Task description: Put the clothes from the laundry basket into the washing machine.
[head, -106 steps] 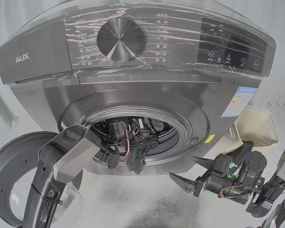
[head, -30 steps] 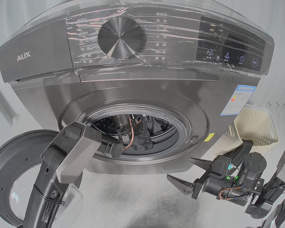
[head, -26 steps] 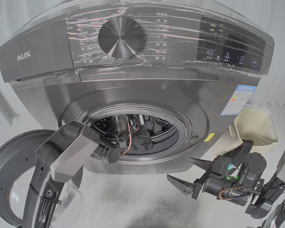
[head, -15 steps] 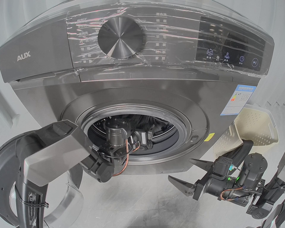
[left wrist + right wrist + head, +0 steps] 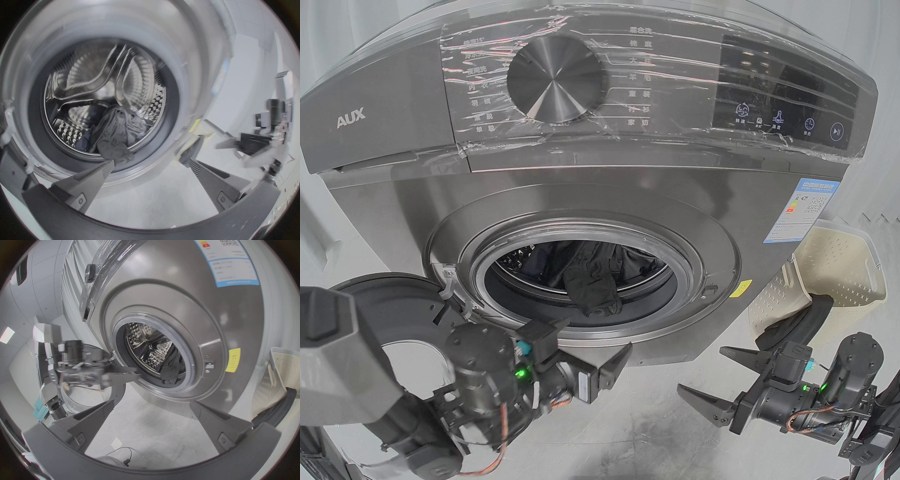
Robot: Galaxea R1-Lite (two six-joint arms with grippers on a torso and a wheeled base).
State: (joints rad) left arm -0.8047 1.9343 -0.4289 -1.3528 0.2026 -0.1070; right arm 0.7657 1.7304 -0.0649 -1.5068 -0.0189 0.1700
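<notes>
Dark clothes (image 5: 589, 284) lie in the washer's (image 5: 650, 194) drum, one fold resting over the front seal. The left hand (image 5: 594, 342) hangs open and empty just below the door opening. The right hand (image 5: 703, 370), also open and empty, hovers low near the basket (image 5: 844, 262). The likely next step is to fetch the dark piece (image 5: 794, 325) at the basket's mouth, gripping deep into the fabric and releasing it well past the seal.
</notes>
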